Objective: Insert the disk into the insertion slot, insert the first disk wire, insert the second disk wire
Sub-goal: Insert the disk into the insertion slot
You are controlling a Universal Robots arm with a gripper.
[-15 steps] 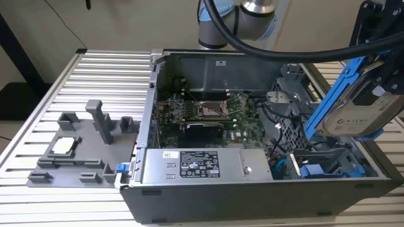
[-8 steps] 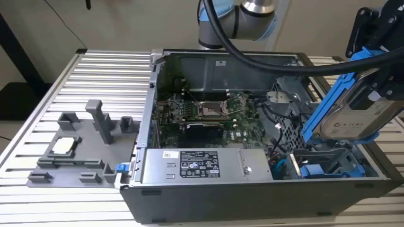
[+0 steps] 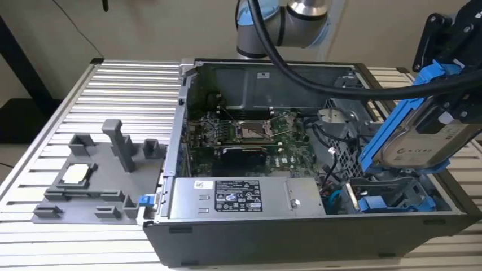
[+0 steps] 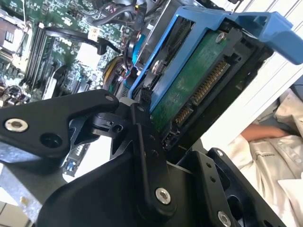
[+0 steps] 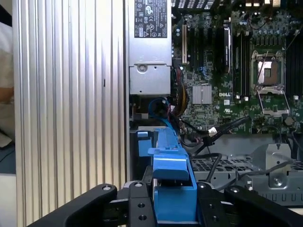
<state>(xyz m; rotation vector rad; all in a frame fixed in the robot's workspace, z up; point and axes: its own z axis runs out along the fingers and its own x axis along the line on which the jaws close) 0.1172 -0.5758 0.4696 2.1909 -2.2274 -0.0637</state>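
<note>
One flat, blue-framed metal disk

An open computer case is set on a slatted table, with a fixture block beside it at the exterior view's left. Inside, a power supply is mounted before the motherboard. The disk is clamped, tilted, in the gripper above the insertion slot.

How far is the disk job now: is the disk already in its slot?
Nothing is finished yet. In hand: the jaws are shut on the disk, tilted above the insertion slot, not in it. Left: seating it and both wires; its connector is bare.
</note>
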